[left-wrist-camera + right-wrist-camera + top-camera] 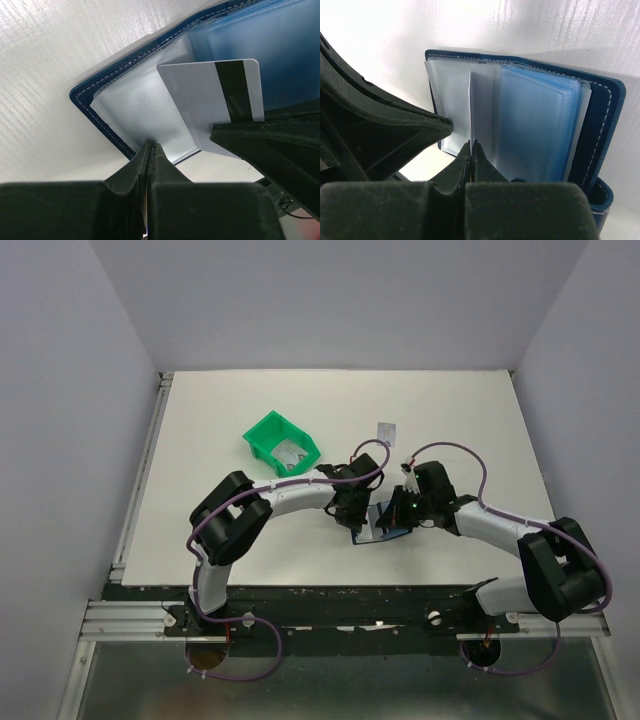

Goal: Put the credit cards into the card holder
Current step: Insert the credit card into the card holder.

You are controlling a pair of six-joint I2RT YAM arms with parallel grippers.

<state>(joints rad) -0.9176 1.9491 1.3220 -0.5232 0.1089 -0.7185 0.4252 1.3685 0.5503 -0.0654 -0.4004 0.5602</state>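
Observation:
The dark blue card holder [383,531] lies open on the table between both arms, its clear sleeves [535,125] fanned up. My left gripper [152,146] is shut on the edge of one clear sleeve [135,110], holding it apart. My right gripper [471,145] is shut on a pale credit card with a black stripe [200,95]. The card's far corner rests over the open sleeves. Another credit card [387,430] lies flat on the table behind the arms. A further pale card [292,452] lies in the green bin.
The green plastic bin [266,432] stands behind and left of the grippers. The two grippers' fingers [395,125] sit almost touching over the holder. Grey walls close the table in on three sides.

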